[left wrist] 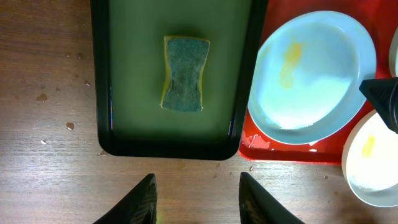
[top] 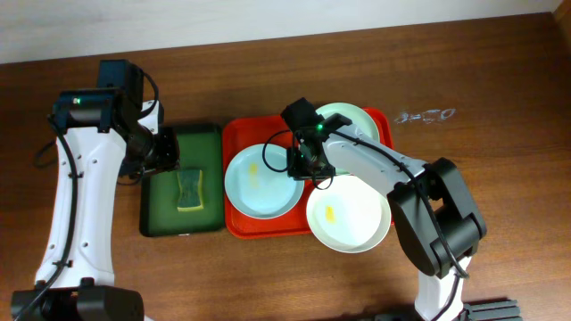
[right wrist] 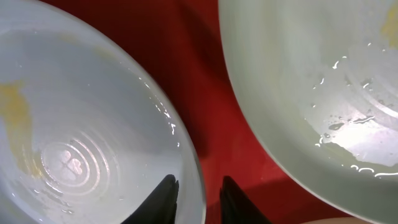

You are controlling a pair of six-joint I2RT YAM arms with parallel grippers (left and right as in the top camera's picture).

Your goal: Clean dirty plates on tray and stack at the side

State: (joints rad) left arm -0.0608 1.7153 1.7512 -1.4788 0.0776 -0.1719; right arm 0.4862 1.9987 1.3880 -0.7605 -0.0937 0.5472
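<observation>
The wooden worktop (top: 500, 71) carries the red tray (top: 230, 178) with three dirty plates (top: 348, 218), one hanging over its edge. Beside it, a green tray (top: 156, 201) holds a sponge (top: 190, 190). The right end effector (right wrist: 199, 199) straddles the bluish plate (top: 254, 183) at its rim; whether it already pinches, I cannot tell. The left end effector (left wrist: 196, 199) stands open, empty.

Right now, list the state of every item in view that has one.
Pale blue plate: on red tray, yellow smear.
Near white plate: yellow smear, overhangs red tray's edge.
Far plate: partly hidden, soiling unclear.
Sponge: flat in green tray, untouched.
Left gripper: open, empty.
Right gripper: astride pale blue plate's rim, grip unclear.
</observation>
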